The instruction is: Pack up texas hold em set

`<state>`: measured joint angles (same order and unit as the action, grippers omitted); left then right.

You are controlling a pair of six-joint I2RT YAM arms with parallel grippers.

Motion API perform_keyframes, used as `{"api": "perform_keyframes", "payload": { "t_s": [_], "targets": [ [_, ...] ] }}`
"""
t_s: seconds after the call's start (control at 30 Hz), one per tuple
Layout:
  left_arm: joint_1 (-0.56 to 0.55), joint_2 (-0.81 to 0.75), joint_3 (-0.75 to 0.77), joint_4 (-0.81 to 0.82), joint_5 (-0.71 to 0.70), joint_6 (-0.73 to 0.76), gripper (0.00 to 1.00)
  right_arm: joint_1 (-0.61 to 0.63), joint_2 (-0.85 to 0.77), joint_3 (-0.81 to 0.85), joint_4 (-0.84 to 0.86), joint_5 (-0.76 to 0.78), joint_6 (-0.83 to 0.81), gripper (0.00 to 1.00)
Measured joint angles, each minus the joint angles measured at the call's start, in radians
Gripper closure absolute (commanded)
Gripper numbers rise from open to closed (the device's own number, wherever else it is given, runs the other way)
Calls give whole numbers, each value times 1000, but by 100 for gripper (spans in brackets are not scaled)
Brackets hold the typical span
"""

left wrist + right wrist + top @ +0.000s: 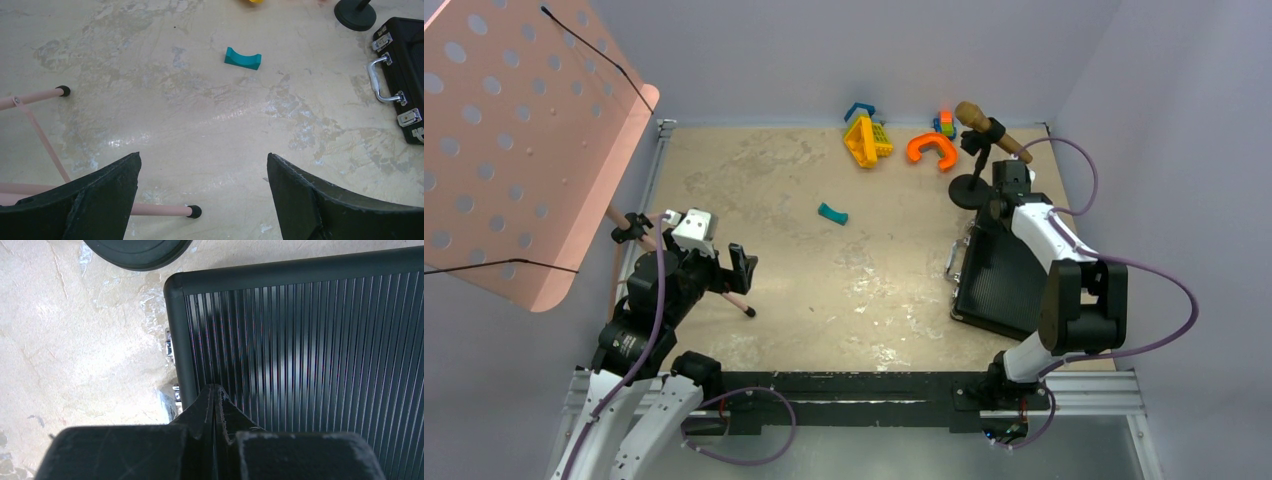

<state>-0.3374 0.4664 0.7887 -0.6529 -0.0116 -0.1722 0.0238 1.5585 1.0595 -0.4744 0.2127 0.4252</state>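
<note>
the black ribbed case (pixel 994 280) is lying shut by the desk's right edge — right jaws, pressed together, are hanging over its latch-side rim; left jaws are standing spread. slipping off the ribs risks shoving it askew.

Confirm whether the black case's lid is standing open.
No, the case lies closed, its ribbed top flat and level.

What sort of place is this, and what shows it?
Likely a robot lab cell: plain grey walls around a scuffed table, two arms bolted at its near edge, a microphone on a stand.
</note>
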Motion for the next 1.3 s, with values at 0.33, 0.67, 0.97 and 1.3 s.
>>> {"api": "perform_keyframes", "payload": {
  "t_s": [0.33,0.67,0.97,1.3],
  "targets": [
    [0,0,0,0,0,0,1,-2,-11,5,-29,-4,-5,100],
    [0,0,0,0,0,0,1,-14,-13,69,-70,-13,-33,100],
    [0,0,0,0,0,0,1,-26,56,56,-5,-74,-34,100],
    [0,0,0,0,-1,-1,0,-24,11,51,-42,-79,-33,87]
  ]
}}
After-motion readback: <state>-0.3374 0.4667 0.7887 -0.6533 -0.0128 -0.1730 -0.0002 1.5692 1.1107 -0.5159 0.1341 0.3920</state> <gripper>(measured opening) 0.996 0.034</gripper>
